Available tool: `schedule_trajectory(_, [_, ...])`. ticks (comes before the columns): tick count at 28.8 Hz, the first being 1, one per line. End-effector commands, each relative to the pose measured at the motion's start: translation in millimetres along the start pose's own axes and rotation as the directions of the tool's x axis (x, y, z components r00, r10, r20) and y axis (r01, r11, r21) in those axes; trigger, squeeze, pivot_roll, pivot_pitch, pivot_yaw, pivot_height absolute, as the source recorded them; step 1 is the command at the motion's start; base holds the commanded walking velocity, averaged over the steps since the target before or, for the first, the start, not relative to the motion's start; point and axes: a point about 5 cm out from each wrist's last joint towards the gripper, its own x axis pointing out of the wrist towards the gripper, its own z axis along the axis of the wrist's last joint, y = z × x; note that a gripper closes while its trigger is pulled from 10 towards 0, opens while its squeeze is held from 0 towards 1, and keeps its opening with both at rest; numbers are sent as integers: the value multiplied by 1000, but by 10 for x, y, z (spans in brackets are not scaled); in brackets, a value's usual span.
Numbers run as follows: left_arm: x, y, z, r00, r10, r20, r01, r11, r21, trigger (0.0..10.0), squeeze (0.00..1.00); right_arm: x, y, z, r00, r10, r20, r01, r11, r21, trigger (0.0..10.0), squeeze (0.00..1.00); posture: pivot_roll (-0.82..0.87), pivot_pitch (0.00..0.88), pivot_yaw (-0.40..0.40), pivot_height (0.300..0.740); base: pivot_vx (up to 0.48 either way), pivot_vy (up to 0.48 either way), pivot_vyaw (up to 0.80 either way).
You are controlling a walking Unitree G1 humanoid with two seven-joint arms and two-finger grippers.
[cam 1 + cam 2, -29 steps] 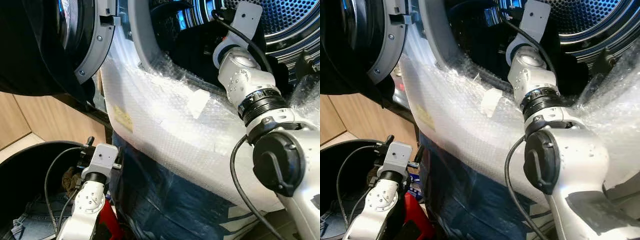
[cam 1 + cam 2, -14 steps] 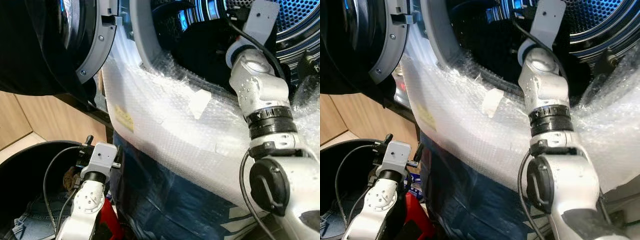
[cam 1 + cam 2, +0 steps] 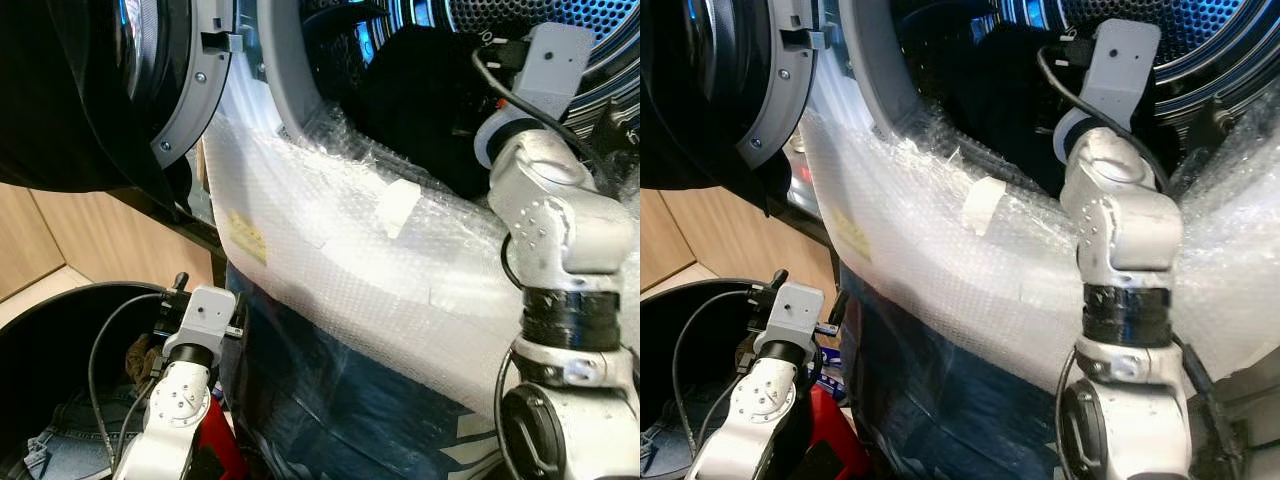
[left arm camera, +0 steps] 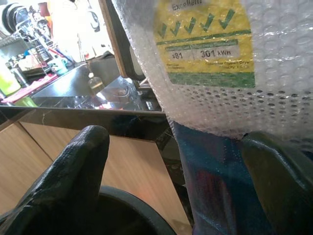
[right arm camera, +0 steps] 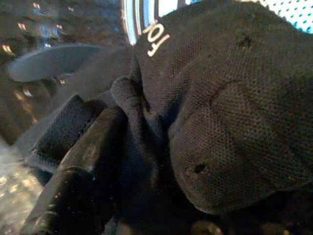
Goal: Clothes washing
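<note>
A washing machine wrapped in bubble wrap (image 3: 340,260) stands before me with its door (image 3: 190,90) swung open to the left. My right arm (image 3: 545,190) reaches into the blue-lit drum (image 3: 600,25). A black garment (image 3: 420,90) bulges at the drum's mouth. In the right wrist view this black garment (image 5: 220,98), with white lettering, is bunched against my right gripper (image 5: 137,166), which is shut on the cloth. My left gripper (image 4: 173,139) hangs low beside the machine's front, open, with nothing between its fingers.
A round black basket (image 3: 60,310) on the floor at the lower left holds blue jeans (image 3: 70,440) and a brown item (image 3: 138,355). A red object (image 3: 215,440) lies by my left arm (image 3: 175,400). Wooden cabinet fronts (image 3: 100,240) stand behind the basket.
My right arm has swung to the right inside the drum opening, and the black garment has come along with it. The left arm has stayed still.
</note>
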Motion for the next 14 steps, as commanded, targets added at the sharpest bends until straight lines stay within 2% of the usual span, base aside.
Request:
schedule_trajectory(1, [-11,-41,24,1000,-23,7,23,1000,0,10000,0,-69,-33,39,1000,12,4,-12,1000,-11,10000,0,50,75,-123,740,0,0,0])
schedule_trajectory(2, [-8,-44,32,1000,-25,8,25,1000,-2,10000,0,-181,-44,21,999,46,-6,-46,998,-36,10000,0,47,78,-120,740,0,0,0])
schedule_trajectory(6, [-13,-61,39,999,-33,9,33,999,-4,10000,0,-318,-66,32,995,96,-5,-96,993,-70,10000,0,40,81,-123,740,0,0,0])
schedule_trajectory(10, [-21,-63,34,999,-35,7,35,999,-5,10000,0,-415,-87,-7,989,142,-33,-145,985,-95,10000,0,37,79,-121,740,0,0,0])
schedule_trajectory(14, [-21,-64,34,999,-36,7,36,999,-5,10000,0,-457,-145,-71,988,138,-72,-147,981,-125,10000,0,43,78,-123,740,0,0,0])
